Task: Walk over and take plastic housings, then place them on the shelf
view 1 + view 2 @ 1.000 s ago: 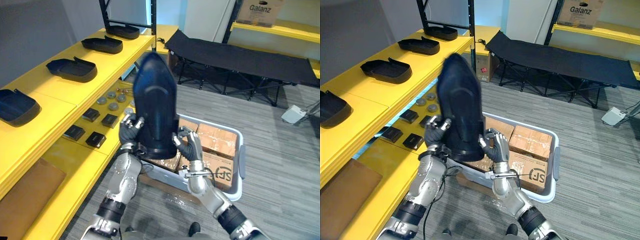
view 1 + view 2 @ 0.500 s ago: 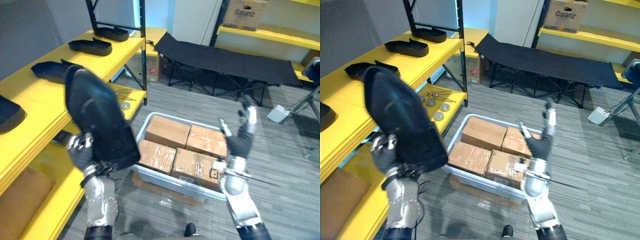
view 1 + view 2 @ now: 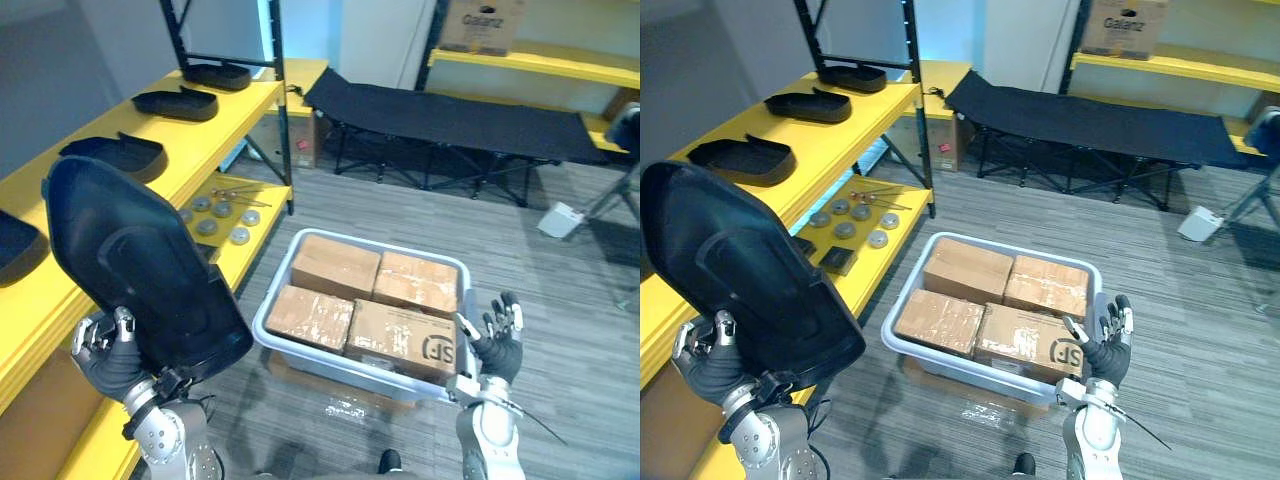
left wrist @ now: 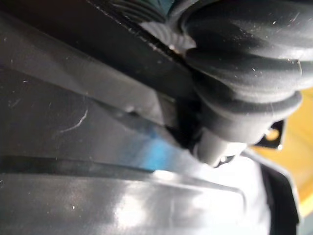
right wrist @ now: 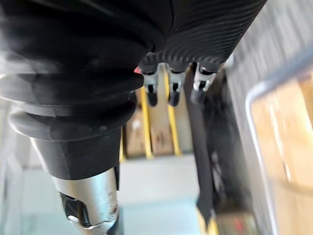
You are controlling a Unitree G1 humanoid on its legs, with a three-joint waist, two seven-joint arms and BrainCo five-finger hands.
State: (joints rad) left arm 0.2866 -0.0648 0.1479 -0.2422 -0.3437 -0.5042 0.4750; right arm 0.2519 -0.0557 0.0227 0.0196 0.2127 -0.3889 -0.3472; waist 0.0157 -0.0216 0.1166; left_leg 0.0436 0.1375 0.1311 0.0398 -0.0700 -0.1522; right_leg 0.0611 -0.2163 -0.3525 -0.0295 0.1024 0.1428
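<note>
grey striped floor [image 3: 570,300], grey bin [image 3: 330,366] of cartons [image 3: 335,265] at centre. yellow shelf [image 3: 225,115] left of bin, four other housings [image 3: 112,155] in row on its top tier. left hand [image 3: 103,362] left of bin, fingers clamped on lower end of big black plastic housing [image 3: 135,270], held up on end, top leaning away from bin. right hand [image 3: 500,346] just right of bin, fingers spread, holding nothing. black cot [image 3: 450,115] beyond bin.

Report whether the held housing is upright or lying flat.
Upright but tilted: the plastic housing stands on end above the left hand gripping its lower edge, top leaning toward the shelf.
</note>
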